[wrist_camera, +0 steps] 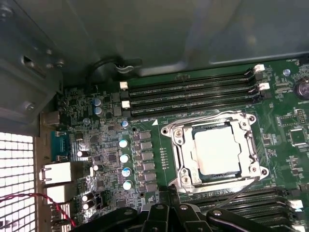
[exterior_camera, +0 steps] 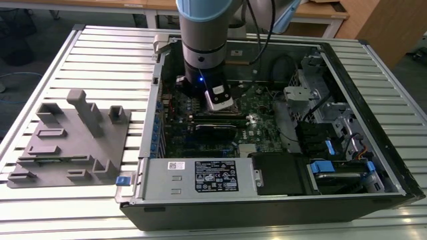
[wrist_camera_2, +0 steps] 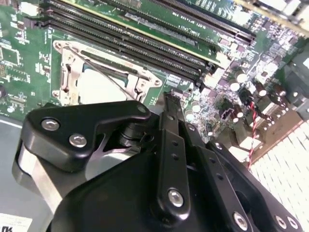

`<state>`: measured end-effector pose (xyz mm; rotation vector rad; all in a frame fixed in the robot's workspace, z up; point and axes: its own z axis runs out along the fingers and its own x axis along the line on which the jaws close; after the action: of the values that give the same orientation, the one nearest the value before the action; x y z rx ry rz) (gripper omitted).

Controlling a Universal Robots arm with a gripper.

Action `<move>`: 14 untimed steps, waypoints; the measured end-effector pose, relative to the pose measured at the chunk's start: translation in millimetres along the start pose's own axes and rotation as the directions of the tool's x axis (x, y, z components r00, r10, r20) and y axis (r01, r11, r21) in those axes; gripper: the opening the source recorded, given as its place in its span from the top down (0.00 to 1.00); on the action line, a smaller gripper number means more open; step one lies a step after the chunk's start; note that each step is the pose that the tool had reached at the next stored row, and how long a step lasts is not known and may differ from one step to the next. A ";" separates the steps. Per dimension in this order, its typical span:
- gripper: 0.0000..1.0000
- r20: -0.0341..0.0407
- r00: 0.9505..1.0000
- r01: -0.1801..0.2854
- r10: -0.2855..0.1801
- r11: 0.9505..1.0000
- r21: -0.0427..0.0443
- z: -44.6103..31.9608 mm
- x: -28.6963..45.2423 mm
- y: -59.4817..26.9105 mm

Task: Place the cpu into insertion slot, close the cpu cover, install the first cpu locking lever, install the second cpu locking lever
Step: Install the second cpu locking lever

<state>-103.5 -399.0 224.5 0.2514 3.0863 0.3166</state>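
Exterior view places the gripper (exterior_camera: 219, 100) low inside the open computer case (exterior_camera: 373, 165), hanging from the arm (exterior_camera: 203, 35) directly over the socket area of the motherboard (exterior_camera: 260, 107). Its fingers are clenched; nothing can be seen held between them.

Both wrist views show the black gripper body (wrist_camera_2: 159, 193) (wrist_camera: 164, 217) in the foreground, with the socket just beyond its tip.

1. The cpu (wrist_camera: 216, 151) lies flat in the insertion slot (wrist_camera: 205, 128); its pale silver top is exposed and appears square to the slot walls.
2. The cpu cover (wrist_camera: 176, 145) appears to lie down around the cpu, its cut-out framing the chip. Whether it is fully seated cannot be told.
3. 1 thin wire lever (wrist_camera: 231, 193) runs slantwise past the socket edge nearest the gripper and is judged not latched. In the second wrist view a lever (wrist_camera_2: 104, 77) crosses the socket (wrist_camera_2: 96, 87) at an angle, rising free of the frame.

Judgement: cpu placement appears complete, and the locking levers are not yet secured. The decisive relation is that the loose lever lies between the gripper tip and the cpu, its long axis roughly along the near socket edge. Memory slots (wrist_camera: 193, 94) flank the socket on the far side.
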 end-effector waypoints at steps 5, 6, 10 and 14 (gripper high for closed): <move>0.90 0.000 1.000 0.000 0.000 1.000 0.000 -18.8 -0.1 4.7; 0.90 0.000 1.000 0.000 0.000 1.000 0.000 -22.4 -0.2 5.5; 0.90 0.000 1.000 -0.001 0.001 1.000 0.001 -24.4 -2.6 6.4; 0.90 0.002 1.000 -0.005 0.005 1.000 0.003 -23.9 -10.3 8.5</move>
<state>-93.0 -397.2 249.7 0.2599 3.0853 0.3121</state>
